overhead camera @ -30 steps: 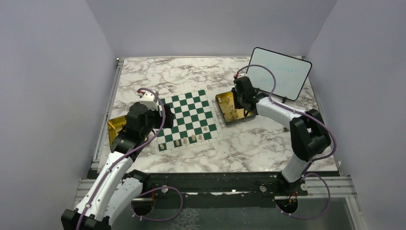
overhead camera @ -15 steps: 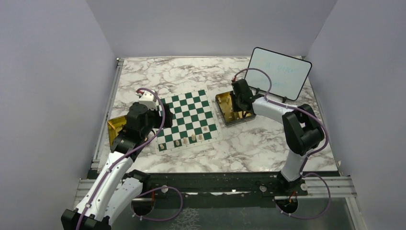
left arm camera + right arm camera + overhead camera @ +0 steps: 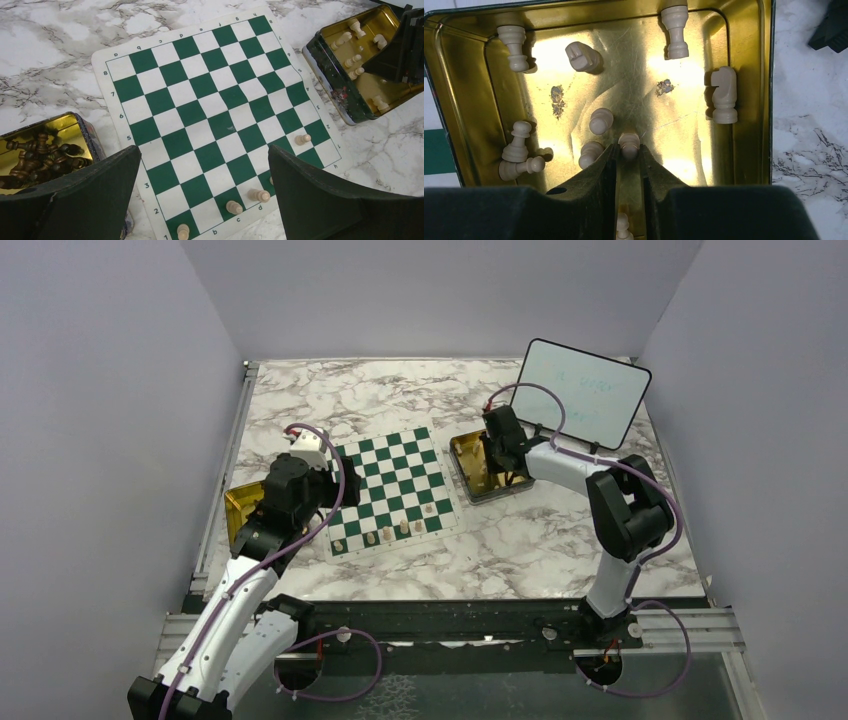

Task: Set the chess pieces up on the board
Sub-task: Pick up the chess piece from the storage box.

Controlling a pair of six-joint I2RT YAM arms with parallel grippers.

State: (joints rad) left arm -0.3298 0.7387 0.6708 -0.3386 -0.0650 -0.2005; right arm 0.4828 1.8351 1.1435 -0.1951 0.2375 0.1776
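The green-and-white board (image 3: 395,480) lies mid-table and fills the left wrist view (image 3: 210,100). Several cream chess pieces (image 3: 233,206) stand along its near row, and one pawn (image 3: 301,139) stands a row in. My left gripper (image 3: 204,150) is open and empty above the board's left edge. My right gripper (image 3: 628,150) is down inside the gold tin (image 3: 474,100), closing on a cream pawn (image 3: 629,141) between its fingertips. Several loose cream pieces (image 3: 724,95) lie around it in the tin.
The gold tin with cream pieces (image 3: 458,455) sits just right of the board. A second gold tin (image 3: 75,120) with dark pieces sits at the board's left (image 3: 238,502). A framed whiteboard (image 3: 585,390) leans at the back right.
My right gripper has moved lower into the tin of cream pieces. The left arm has not moved.
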